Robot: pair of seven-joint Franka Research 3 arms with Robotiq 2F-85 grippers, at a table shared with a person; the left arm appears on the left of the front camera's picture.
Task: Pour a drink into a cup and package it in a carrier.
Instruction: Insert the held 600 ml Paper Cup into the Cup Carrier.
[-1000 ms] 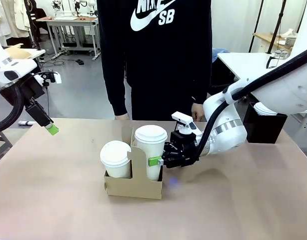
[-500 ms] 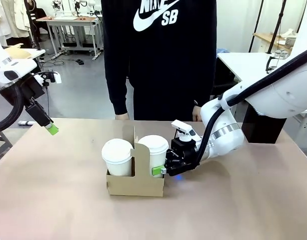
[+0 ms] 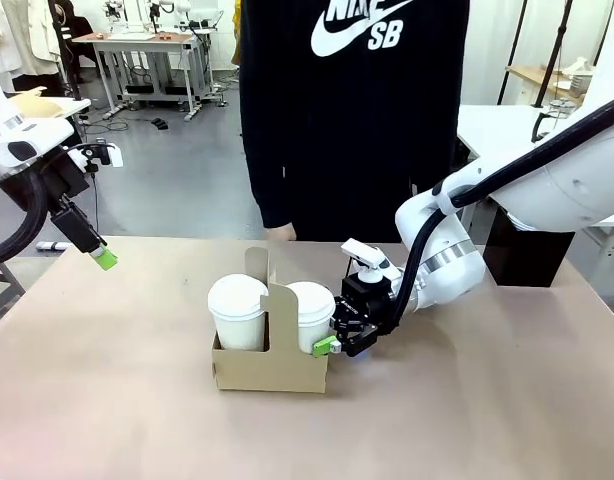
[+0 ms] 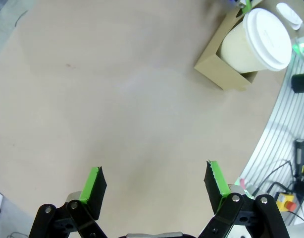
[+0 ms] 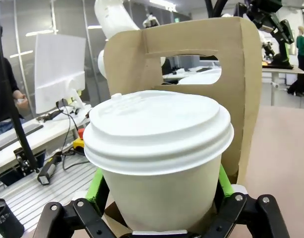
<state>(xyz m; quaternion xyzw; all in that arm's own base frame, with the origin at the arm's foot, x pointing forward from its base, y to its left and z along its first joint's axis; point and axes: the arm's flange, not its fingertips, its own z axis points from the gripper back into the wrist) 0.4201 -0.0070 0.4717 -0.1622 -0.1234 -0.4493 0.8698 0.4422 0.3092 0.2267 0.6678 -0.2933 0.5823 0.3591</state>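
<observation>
While the right gripper point(image 3: 332, 343) sits low beside the carrier point(image 3: 270, 366), the packaging step looks nearly finished: the lidded cup point(image 5: 157, 163) stands down in its hole, between the green pads, though I cannot tell whether they are gripping it or have let go. Next, I'd guess, that claw must back straight off without nudging the cup. Well off to the side, the left gripper point(image 4: 154, 186) hangs open over bare table point(image 4: 117, 99).

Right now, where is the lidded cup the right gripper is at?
In the front view the lidded cup sits in the cardboard carrier's right-hand hole, beside the other lidded cup, with the right gripper around it.
</observation>
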